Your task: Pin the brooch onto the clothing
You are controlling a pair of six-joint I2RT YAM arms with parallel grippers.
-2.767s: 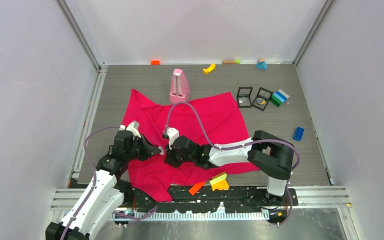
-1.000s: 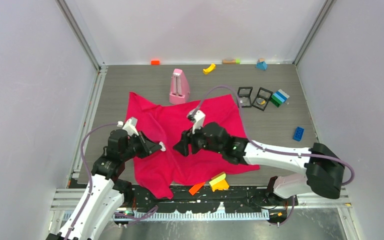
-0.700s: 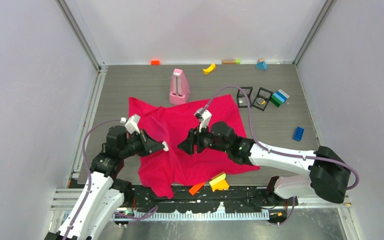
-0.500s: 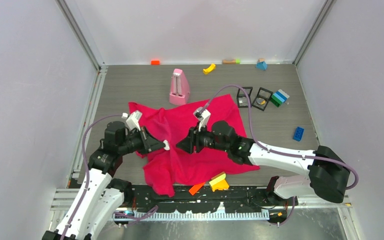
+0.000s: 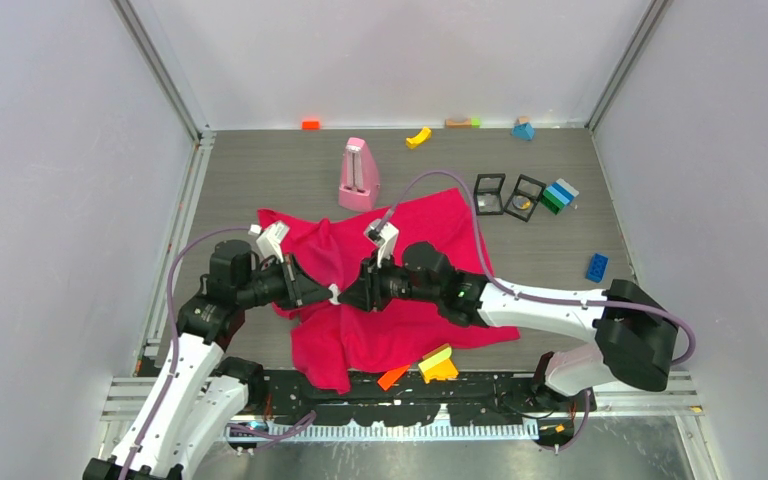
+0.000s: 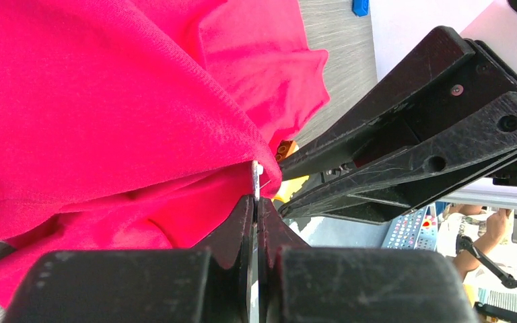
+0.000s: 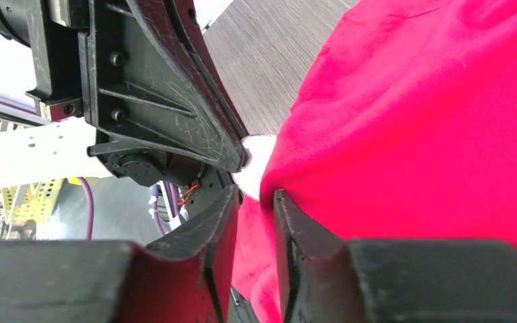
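Pinning is in hand: just nearer the arms than the pink metronome, the left end effector is clamped on a small pale piece, seemingly the brooch. It meets tip to tip with the right end effector, which is closing on a raised fold of the clothing lying on the surface. Next, I judge, the pin must pass through that fold and fasten, but pin and clasp are hidden by fingers and cloth.

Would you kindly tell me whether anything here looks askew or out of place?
Yes, the clothing is askew: it lies bunched in ridges rather than flat, its near corner drapes past the front edge of the table, and the right pincer is closing on a fold while the left pincer holds a small white brooch at it.
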